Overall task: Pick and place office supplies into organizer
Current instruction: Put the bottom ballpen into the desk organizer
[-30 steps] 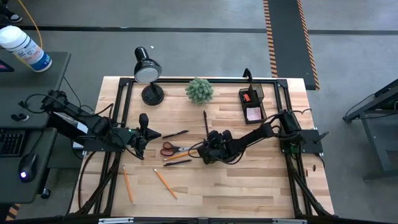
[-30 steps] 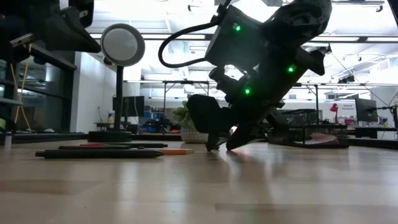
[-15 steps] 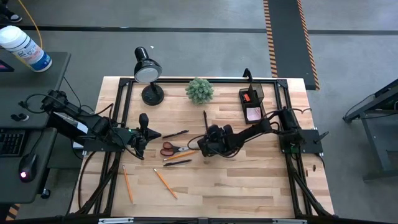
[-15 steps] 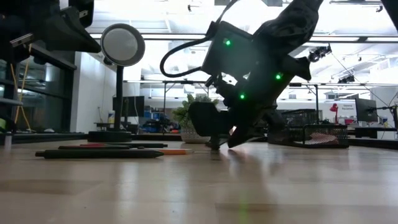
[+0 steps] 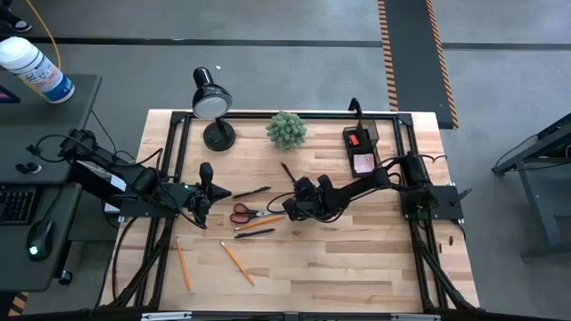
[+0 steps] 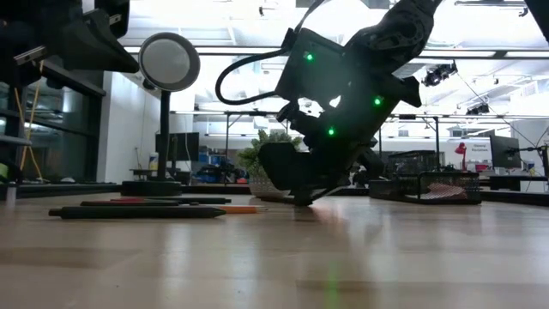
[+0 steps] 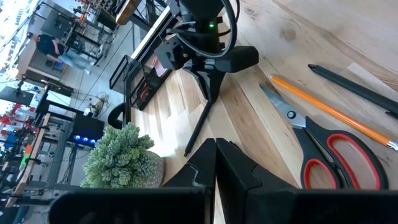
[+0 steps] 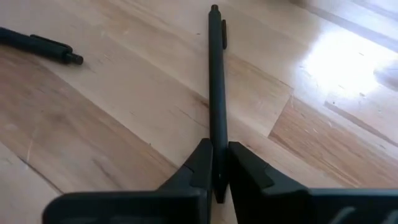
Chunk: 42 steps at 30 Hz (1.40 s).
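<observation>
On the bench [image 5: 357, 259], the organizer [image 5: 361, 147] sits well right of the plant [image 5: 286, 129]; below the plant the right gripper [image 5: 294, 203] has its jaws pinched on a black pen [image 8: 216, 74], while the left gripper [image 5: 207, 192], jaws shut and empty, waits beside the scissors [image 5: 245, 213].

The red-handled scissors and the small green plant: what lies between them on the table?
In the high view, two black pens are between the red-handled scissors and the small green plant; the rest of that wooden table stretch is bare.
</observation>
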Each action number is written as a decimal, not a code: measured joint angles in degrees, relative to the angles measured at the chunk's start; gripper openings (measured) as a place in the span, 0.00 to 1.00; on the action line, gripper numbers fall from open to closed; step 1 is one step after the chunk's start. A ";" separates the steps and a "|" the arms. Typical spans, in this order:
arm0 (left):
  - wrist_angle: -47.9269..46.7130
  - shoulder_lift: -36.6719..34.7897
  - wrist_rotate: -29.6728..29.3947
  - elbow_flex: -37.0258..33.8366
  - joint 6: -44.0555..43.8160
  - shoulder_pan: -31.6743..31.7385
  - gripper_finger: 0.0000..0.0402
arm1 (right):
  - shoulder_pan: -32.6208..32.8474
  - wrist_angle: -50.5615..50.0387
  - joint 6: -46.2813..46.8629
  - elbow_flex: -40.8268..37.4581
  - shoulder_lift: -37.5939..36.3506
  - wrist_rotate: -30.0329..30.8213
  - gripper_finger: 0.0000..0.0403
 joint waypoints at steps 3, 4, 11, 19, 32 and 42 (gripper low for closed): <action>0.00 0.00 0.00 0.00 0.00 0.00 0.00 | 0.88 -0.08 -0.84 -0.07 -0.03 0.31 0.05; -0.02 0.00 0.01 0.00 -0.02 -0.01 0.00 | 1.36 -0.20 -1.34 -0.11 -0.15 0.83 0.05; -0.11 -0.02 0.00 0.00 0.00 0.00 0.00 | 5.01 -3.74 -1.66 -0.57 -4.17 2.48 0.05; -0.09 -0.01 0.00 0.00 0.05 0.00 0.00 | 10.04 -4.34 -1.78 -0.35 -9.81 10.06 0.05; 7.73 0.00 -0.02 0.00 5.43 -0.01 0.00 | 19.17 12.64 -22.11 -0.24 -15.82 28.68 0.05; 27.84 0.02 11.99 0.00 7.86 -0.02 0.00 | 21.47 33.30 -48.83 -0.22 -15.89 34.47 0.05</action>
